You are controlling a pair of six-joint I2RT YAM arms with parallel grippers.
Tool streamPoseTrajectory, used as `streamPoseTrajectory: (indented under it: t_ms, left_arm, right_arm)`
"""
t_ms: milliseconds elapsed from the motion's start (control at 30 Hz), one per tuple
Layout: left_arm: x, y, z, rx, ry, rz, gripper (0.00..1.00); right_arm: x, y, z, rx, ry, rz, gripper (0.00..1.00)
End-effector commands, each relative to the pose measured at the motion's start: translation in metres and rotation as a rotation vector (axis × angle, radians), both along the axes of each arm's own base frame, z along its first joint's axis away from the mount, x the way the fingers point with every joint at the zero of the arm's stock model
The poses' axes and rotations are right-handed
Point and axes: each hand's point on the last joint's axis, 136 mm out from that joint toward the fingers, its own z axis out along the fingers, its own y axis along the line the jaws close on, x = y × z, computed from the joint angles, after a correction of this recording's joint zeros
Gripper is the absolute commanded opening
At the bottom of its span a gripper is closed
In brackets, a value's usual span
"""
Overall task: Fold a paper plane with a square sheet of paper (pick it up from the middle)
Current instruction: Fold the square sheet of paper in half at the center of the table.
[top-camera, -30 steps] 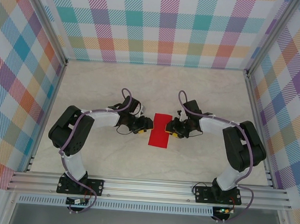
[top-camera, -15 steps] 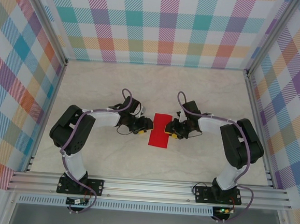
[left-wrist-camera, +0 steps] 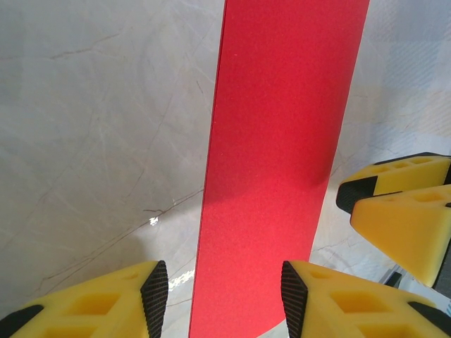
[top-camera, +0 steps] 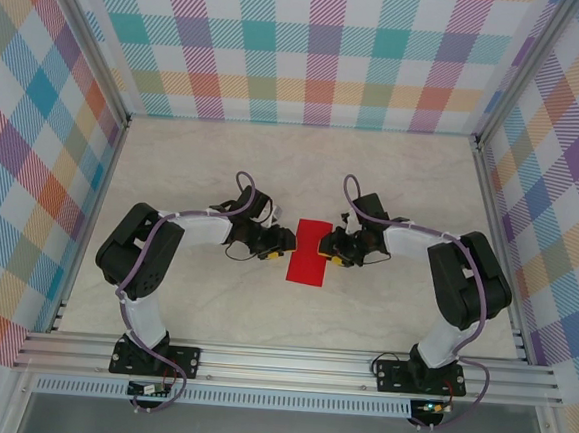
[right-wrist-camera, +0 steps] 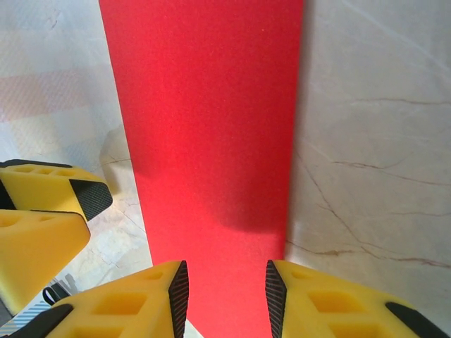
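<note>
The sheet of paper [top-camera: 307, 250] is bright red and lies flat on the marble table as a long narrow rectangle, between the two grippers. My left gripper [top-camera: 287, 241] is at its left long edge and my right gripper [top-camera: 330, 248] at its right long edge. In the left wrist view the paper [left-wrist-camera: 278, 169] runs up between the open left gripper [left-wrist-camera: 223, 299], whose fingertips [left-wrist-camera: 154, 294] are yellow with black ribbed pads. In the right wrist view the paper [right-wrist-camera: 208, 127] passes between the open right gripper [right-wrist-camera: 227, 299]. Neither gripper holds anything.
The right gripper's yellow fingers [left-wrist-camera: 398, 208] show at the right of the left wrist view, and the left gripper's fingers [right-wrist-camera: 42, 211] at the left of the right wrist view. Aluminium frame rails [top-camera: 288, 365] and plaid walls [top-camera: 323, 49] surround the table [top-camera: 393, 175].
Paper and both grippers keep their places. The right arm's elbow shifted very slightly.
</note>
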Motion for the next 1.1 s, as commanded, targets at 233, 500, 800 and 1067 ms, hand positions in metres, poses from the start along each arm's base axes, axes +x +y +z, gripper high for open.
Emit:
streamPoseTrajectory:
  t_ms: [233, 500, 800, 1067]
  left_arm:
    - [0.006, -0.005, 0.004, -0.027, -0.001, 0.003, 0.48]
    - [0.006, -0.013, 0.004, -0.048, 0.013, -0.023, 0.48]
    - [0.005, -0.022, 0.002, -0.06, 0.03, -0.05, 0.5]
    - [0.006, -0.023, -0.005, -0.043, 0.04, -0.046, 0.5]
  right_arm:
    - [0.0, 0.002, -0.013, -0.035, 0.017, 0.021, 0.36]
    - [-0.008, -0.008, -0.028, -0.085, 0.037, 0.01, 0.36]
    - [-0.012, -0.011, -0.032, -0.095, 0.045, 0.013, 0.35]
    - [-0.012, -0.012, -0.033, -0.1, 0.047, 0.012, 0.35]
